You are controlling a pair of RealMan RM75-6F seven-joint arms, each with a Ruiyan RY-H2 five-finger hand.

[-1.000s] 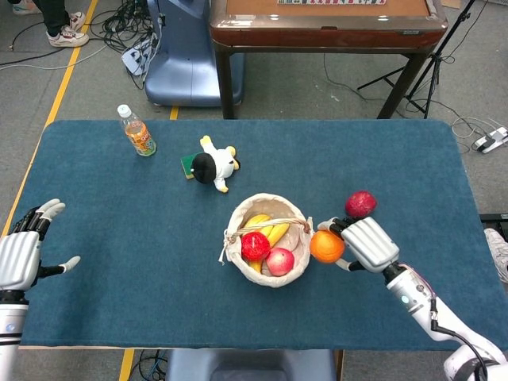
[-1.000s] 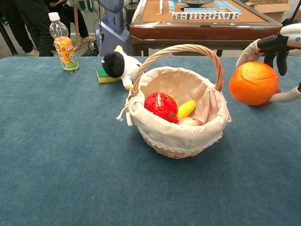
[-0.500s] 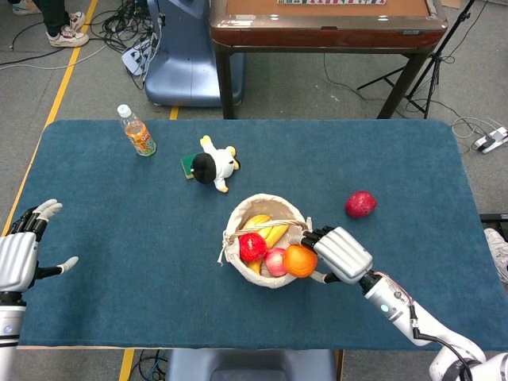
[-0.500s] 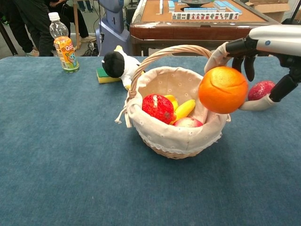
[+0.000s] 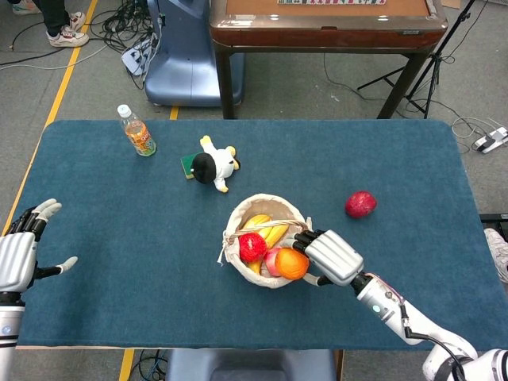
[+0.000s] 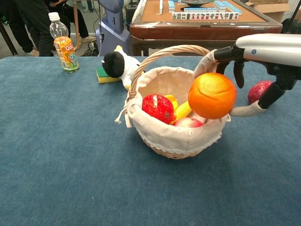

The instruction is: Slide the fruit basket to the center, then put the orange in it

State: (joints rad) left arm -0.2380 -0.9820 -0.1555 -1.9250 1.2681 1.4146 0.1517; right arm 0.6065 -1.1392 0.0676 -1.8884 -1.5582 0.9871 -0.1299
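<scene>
A wicker fruit basket (image 5: 235, 225) (image 6: 169, 137) with a cloth lining stands near the middle of the blue table. Inside it lie a red fruit (image 6: 159, 107), a banana (image 6: 183, 110) and a pink apple (image 6: 187, 122). My right hand (image 5: 333, 257) (image 6: 263, 49) holds the orange (image 5: 291, 263) (image 6: 212, 95) just above the basket's right rim, over the fruit inside. My left hand (image 5: 20, 252) hovers at the table's left edge, fingers spread and holding nothing.
A red apple (image 5: 359, 204) (image 6: 259, 91) lies on the cloth to the right of the basket. A plush penguin (image 5: 213, 166) on a green sponge and a drink bottle (image 5: 137, 131) stand at the far left. A brown table (image 5: 327, 20) stands behind.
My right hand has carried the orange leftward from beside the basket to over its right rim. The left hand has stayed put.
</scene>
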